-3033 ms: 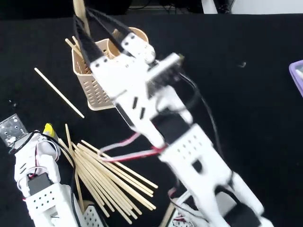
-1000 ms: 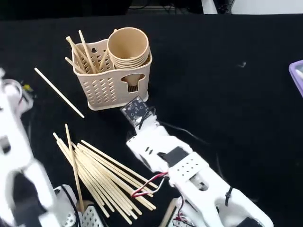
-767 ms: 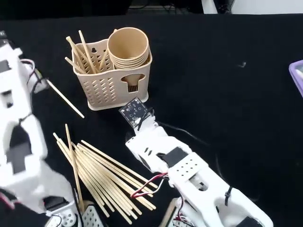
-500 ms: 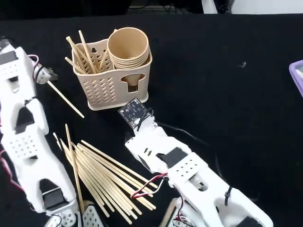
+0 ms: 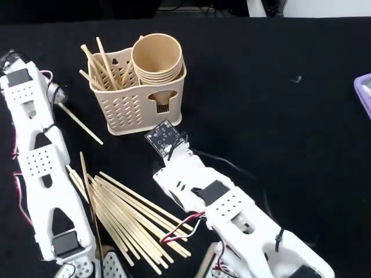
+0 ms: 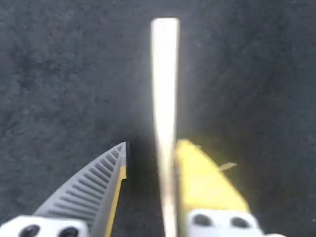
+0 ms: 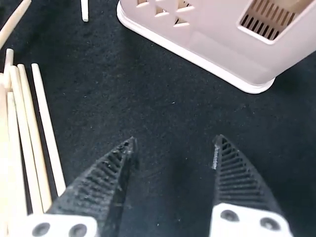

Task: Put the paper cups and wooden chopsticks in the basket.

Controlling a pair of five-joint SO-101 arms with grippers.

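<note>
Left hand [image 6: 153, 143] gapes astride a slim wooden chopstick [image 6: 165, 74]; ribbed right hand [image 7: 175, 139] likewise apart.

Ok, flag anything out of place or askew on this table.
One chopstick lies alone left of the basket, apart from the loose pile fanned out on the table. The left gripper straddles it, jaws open. The chopsticks in the basket lean crookedly. Nothing looks damaged.

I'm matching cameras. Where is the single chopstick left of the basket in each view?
High view: single chopstick left of the basket.
Left wrist view: central, inside the open left gripper.
Right wrist view: probably its end, beside the basket.
Shared landmark: black table cover.
</note>
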